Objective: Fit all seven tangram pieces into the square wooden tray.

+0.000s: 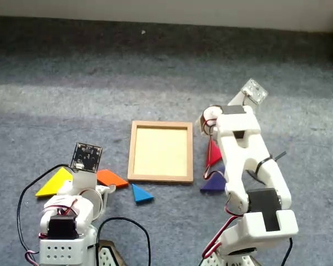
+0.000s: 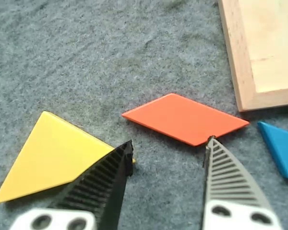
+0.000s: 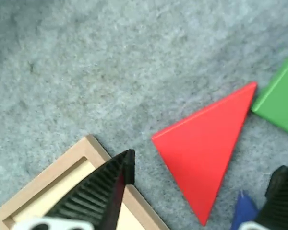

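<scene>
The square wooden tray [image 1: 160, 178] lies empty in the middle of the grey carpet. To its left lie an orange parallelogram [image 2: 185, 119] and a yellow triangle [image 2: 48, 155]; a small blue triangle [image 2: 281, 146] lies in front of its near edge. My left gripper [image 2: 169, 146] hangs open just above the carpet, one fingertip by the orange piece's near edge, the other over the yellow triangle's corner. Right of the tray lie a red triangle [image 3: 204, 139], a green piece [image 3: 281, 100] and a dark blue triangle [image 1: 213, 183]. My right gripper [image 3: 204, 172] is open above the red triangle, one finger over the tray's corner [image 3: 62, 177].
The right arm [image 1: 250, 160] stretches over the pieces to the right of the tray and hides part of them in the high view. Open carpet lies beyond the tray's far side. A black cable [image 1: 125, 221] loops on the carpet by the left arm's base.
</scene>
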